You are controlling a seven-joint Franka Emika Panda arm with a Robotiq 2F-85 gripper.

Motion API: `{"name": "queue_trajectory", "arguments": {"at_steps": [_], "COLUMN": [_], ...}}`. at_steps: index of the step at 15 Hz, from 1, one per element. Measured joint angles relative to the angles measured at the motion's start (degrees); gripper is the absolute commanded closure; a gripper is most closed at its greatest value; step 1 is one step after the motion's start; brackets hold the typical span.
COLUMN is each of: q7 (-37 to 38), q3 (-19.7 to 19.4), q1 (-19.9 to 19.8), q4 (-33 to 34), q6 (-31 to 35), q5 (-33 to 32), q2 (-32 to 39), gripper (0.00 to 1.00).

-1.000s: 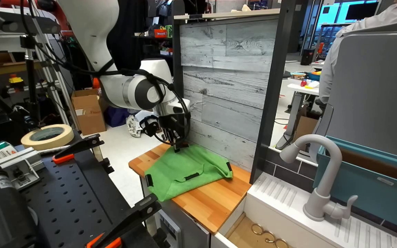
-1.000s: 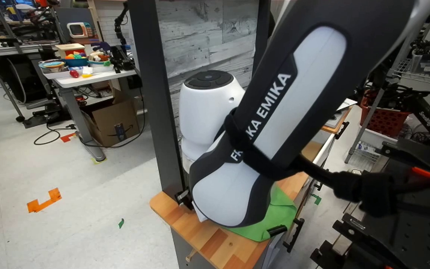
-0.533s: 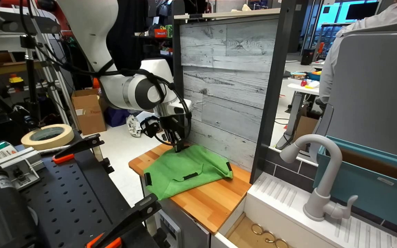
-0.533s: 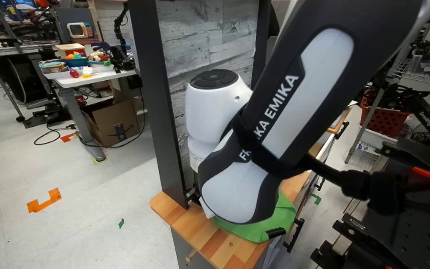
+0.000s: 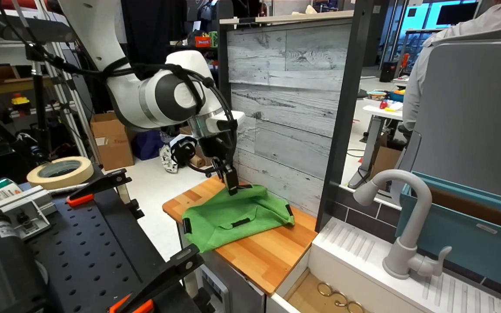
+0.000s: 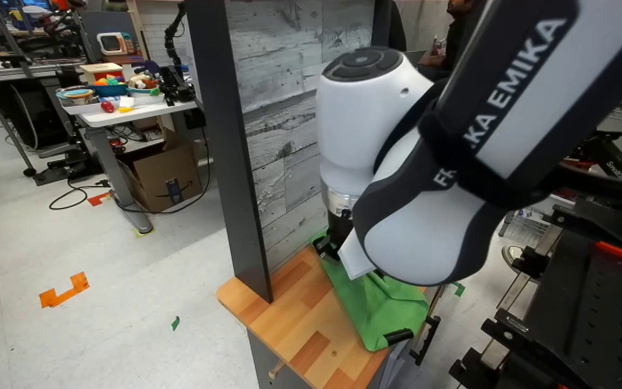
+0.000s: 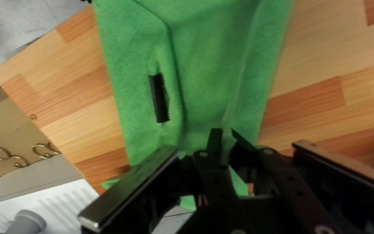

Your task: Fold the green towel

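Covering part of the smooth, striped wooden counter, the fuzzy green towel is lying rumpled. At four o'clock from it, in an exterior view, a white-walled sink is holding curled brass-coloured rings. There, black strips are marking the towel's nine and three o'clock ends. Pointing in from six o'clock in the wrist view, the fingers are pinching a raised fold of cloth between their tips.

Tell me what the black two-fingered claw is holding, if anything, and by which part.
The claw pinches the rumpled bright-green cloth towel by a raised ridge of fabric that runs near one of the towel's side edges.
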Motion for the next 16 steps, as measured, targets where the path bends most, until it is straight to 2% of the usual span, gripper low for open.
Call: {"name": "queue_trajectory", "arguments": {"at_steps": [5,11,12,13,14,16], "q7": [3.6,4.7,4.7,4.7,4.7,4.8], "q3": [-6.2,-6.3,-6.1,-5.9,-5.7,-5.5], "q1": [5.2,4.7,4.5,4.3,4.2,4.1], "q4": [-9.7,-12.7,-12.5,-12.3,-12.0,-11.1], "q6": [1.9,2.7,2.7,2.7,2.7,2.7], "q5": [0.0,0.0,0.0,0.0,0.0,0.0], "q2": [-4.2,-3.4,-2.9,-2.4,-1.8,-0.6], "gripper": [0.97,0.97,0.93,0.65,0.64,0.51]}}
